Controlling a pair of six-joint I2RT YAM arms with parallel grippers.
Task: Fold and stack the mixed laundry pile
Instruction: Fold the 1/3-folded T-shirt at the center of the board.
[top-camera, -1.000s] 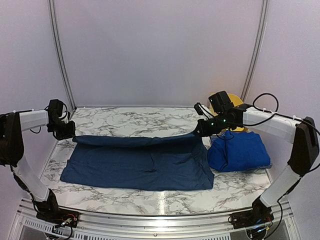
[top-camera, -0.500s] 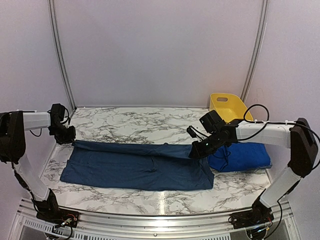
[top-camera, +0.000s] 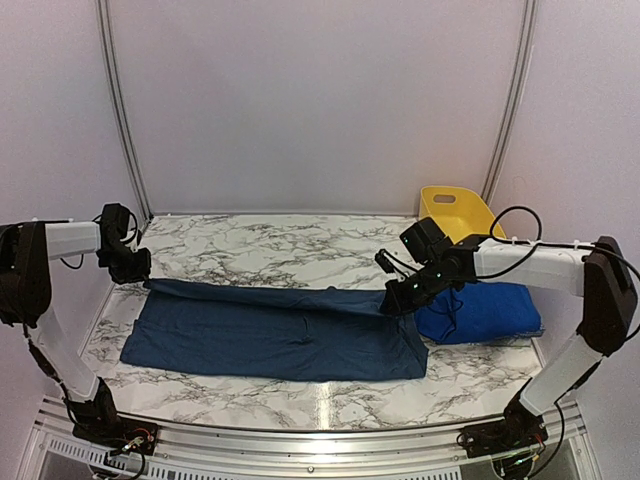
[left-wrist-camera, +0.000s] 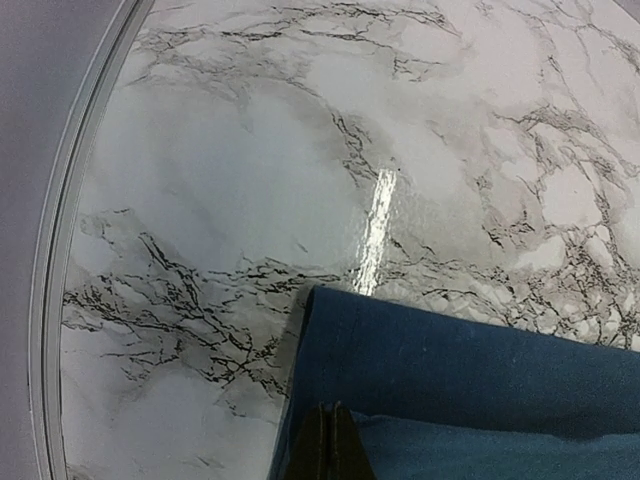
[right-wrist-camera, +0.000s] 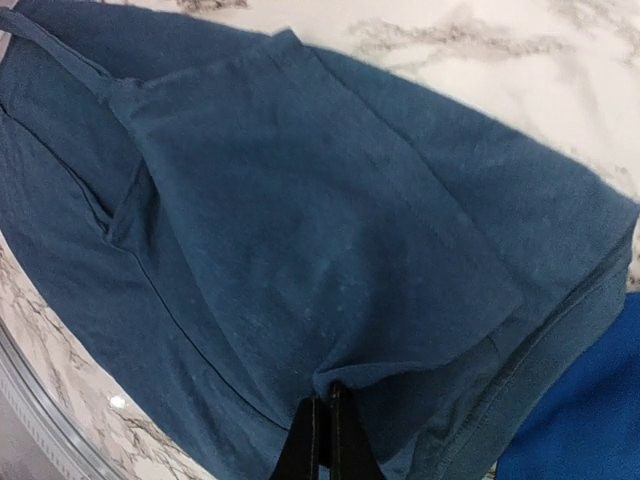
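A large dark denim-blue garment (top-camera: 270, 335) lies spread across the marble table (top-camera: 270, 250), its far edge folded over. My left gripper (top-camera: 140, 272) is shut on its far left corner (left-wrist-camera: 400, 360); its fingertips (left-wrist-camera: 331, 440) are pressed together on the cloth. My right gripper (top-camera: 393, 300) is shut on the far right corner of the same garment (right-wrist-camera: 300, 240), with a pinch of cloth at the fingertips (right-wrist-camera: 325, 425). A folded bright royal-blue garment (top-camera: 485, 310) lies to the right, seen also in the right wrist view (right-wrist-camera: 590, 410). No checked shirt is in view.
A yellow plastic tub (top-camera: 455, 212) stands at the back right behind the right arm. White walls with metal rails close the back and sides. A curved metal rim (left-wrist-camera: 70, 250) bounds the table at the left.
Both grippers have lowered the garment's far edge onto the table and drawn it nearer; the right gripper moved down and left from in front of the tub, which now shows. Little moved in the last half second.
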